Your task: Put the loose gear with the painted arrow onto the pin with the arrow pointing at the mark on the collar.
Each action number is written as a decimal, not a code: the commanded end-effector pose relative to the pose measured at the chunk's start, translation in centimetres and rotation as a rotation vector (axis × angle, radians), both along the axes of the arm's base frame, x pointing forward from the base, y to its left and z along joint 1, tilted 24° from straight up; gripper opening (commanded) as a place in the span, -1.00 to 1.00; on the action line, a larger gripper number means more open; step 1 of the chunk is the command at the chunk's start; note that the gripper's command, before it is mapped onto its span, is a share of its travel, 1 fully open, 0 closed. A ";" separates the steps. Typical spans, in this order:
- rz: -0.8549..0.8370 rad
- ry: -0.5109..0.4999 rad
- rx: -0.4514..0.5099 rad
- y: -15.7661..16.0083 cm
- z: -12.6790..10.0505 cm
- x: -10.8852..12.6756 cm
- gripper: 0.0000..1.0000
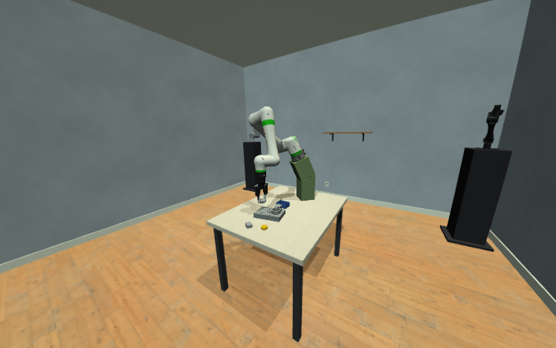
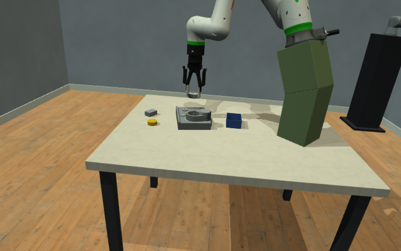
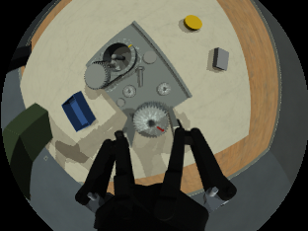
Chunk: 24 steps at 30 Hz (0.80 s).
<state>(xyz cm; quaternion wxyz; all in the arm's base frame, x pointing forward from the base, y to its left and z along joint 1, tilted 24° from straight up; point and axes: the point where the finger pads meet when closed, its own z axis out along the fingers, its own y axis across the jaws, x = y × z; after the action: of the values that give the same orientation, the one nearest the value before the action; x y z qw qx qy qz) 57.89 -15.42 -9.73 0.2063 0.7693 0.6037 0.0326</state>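
Observation:
My gripper [image 1: 260, 199] [image 2: 193, 94] [image 3: 151, 116] is shut on the loose gear [image 2: 192, 94] [image 3: 150, 121], a pale toothed disc with a red arrow on its face. It holds the gear in the air above the far edge of the grey timing case [image 1: 262, 215] [image 2: 193, 124] [image 3: 173, 76]. The case lies on the table [image 1: 295, 238] [image 2: 224, 153] and carries a round collar [image 2: 195, 115] [image 3: 118, 58] and a fixed dark gear [image 2: 205, 112] [image 3: 97, 78]. In the wrist view small pins [image 3: 140, 78] stand on the case. The collar's mark is too small to tell.
A blue box [image 1: 282, 204] [image 2: 234, 120] [image 3: 78, 111] sits beside the case. A yellow disc [image 1: 264, 227] [image 2: 152, 122] [image 3: 192, 23] and a grey block [image 1: 248, 224] [image 2: 150, 112] [image 3: 220, 59] lie on the other side. The arm's green base block [image 1: 305, 180] [image 2: 304, 91] stands at the table's back.

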 end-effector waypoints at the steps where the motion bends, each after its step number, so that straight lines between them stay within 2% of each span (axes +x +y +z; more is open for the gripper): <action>1: 0.000 0.000 0.000 0.0 0.0 0.0 -1.00; 16: 0.000 0.000 0.000 0.2 0.0 0.0 -1.00; 18: -0.001 0.003 0.001 2.8 -0.9 -0.1 -1.00; 20: -0.002 0.004 0.001 7.6 -2.6 -0.6 -1.00; 24: 0.000 0.000 0.000 11.8 -4.0 -1.4 -1.00</action>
<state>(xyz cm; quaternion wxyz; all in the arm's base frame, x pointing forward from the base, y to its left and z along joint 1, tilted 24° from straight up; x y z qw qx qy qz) 57.49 -8.85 -11.88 0.2050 0.7691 0.6045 0.0317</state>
